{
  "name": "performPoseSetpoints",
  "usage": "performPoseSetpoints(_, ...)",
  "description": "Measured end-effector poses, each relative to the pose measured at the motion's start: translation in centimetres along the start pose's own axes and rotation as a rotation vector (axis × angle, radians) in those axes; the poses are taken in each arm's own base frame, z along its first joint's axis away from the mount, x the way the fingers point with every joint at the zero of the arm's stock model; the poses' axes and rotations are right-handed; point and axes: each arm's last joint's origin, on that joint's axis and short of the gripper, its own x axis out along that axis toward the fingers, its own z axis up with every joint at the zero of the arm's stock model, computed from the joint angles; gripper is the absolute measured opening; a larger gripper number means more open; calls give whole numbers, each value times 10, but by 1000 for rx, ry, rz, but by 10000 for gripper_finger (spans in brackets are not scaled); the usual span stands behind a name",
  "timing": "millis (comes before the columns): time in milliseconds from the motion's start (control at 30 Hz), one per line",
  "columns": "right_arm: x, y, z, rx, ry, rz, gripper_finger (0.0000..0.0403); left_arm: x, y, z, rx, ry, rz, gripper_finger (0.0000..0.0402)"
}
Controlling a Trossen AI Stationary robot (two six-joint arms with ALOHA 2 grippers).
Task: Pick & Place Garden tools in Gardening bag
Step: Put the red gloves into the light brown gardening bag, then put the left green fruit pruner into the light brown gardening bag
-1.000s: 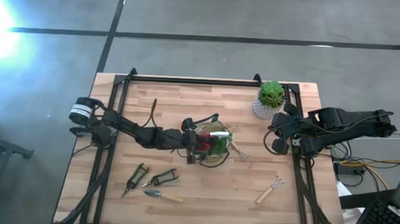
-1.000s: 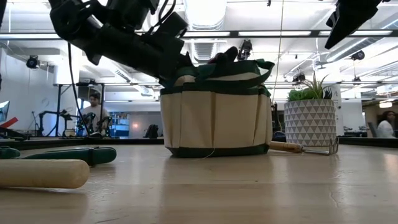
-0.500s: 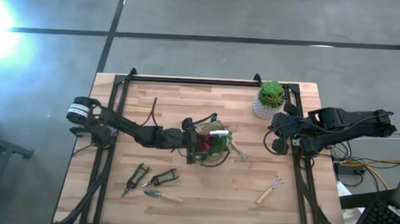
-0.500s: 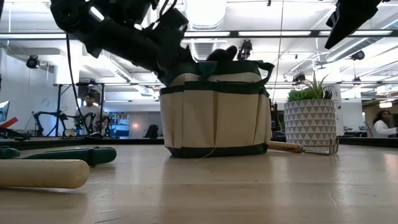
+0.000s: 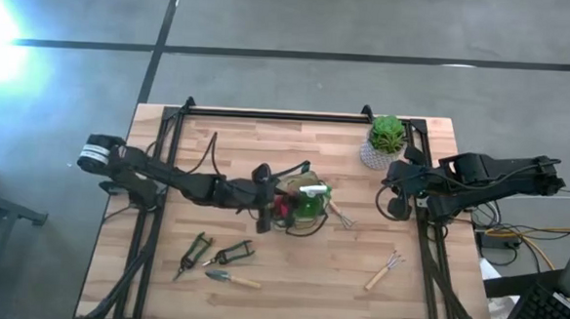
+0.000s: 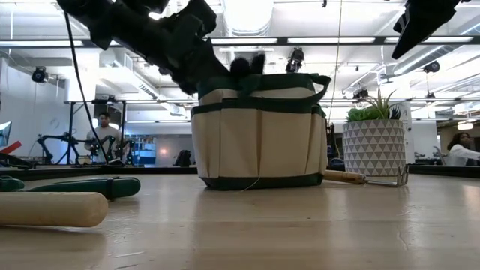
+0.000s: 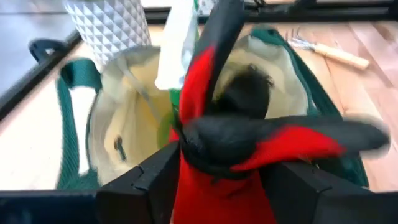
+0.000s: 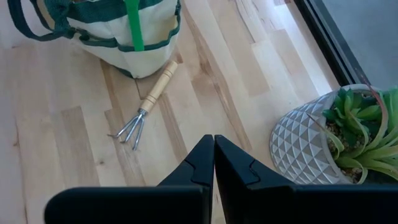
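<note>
The beige gardening bag (image 5: 305, 211) with green trim stands upright mid-table. A green spray bottle (image 5: 309, 200) and a red-and-black piece (image 7: 249, 137) stick up out of its mouth. My left gripper (image 7: 224, 186) hovers at the bag's left rim (image 5: 263, 199), open, with the piece's red lower end between its fingers. My right gripper (image 8: 214, 149) is shut and empty, above the table's right side near the plant. A wooden-handled fork (image 8: 146, 106) lies on the table against the bag's base. Pruners (image 5: 194, 252), a second dark tool (image 5: 231, 253), a trowel (image 5: 232, 277) and another fork (image 5: 385, 270) lie flat nearer the front. My left gripper's open fingers (image 7: 149, 183) stand on both sides of the red-and-black piece's red lower end (image 7: 211, 193), coming slanting down from the table's left. Whether they touch it I cannot tell. The piece stands in the bag's mouth with its black arms spread.
A green plant in a white patterned pot (image 5: 384, 140) stands at the far right, close to my right arm. A black frame rail (image 5: 278, 113) runs along the table's far edge. Bare wood lies between the bag and the front edge.
My left gripper has opened wide and drawn back toward the table's left edge, rising a little. The red-and-black piece has stayed in the bag's mouth.
</note>
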Motion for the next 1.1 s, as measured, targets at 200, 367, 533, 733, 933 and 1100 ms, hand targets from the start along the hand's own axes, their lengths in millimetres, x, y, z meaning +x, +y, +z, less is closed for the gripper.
performPoseSetpoints(200, 0, 0, 0, 0, -1, 0, 8, 0, 0, -1, -7, 60, -9, 230)
performPoseSetpoints(367, 0, 0, 0, 1, -3, 1, 8, -1, 0, 7, 26, 149, -4, 241)
performPoseSetpoints(533, 0, 0, 0, 2, -3, 1, 8, -8, 0, 26, 69, 287, 5, 239)
performPoseSetpoints(733, 0, 0, 0, 2, -3, 1, 8, -19, 2, 42, 84, 410, 18, 239)
performPoseSetpoints(933, 0, 0, 0, 2, -3, 0, 8, -27, 4, 47, 70, 501, 34, 239)
performPoseSetpoints(1100, 0, 0, 0, 1, -2, 1, 8, -36, 6, 45, 56, 576, 51, 238)
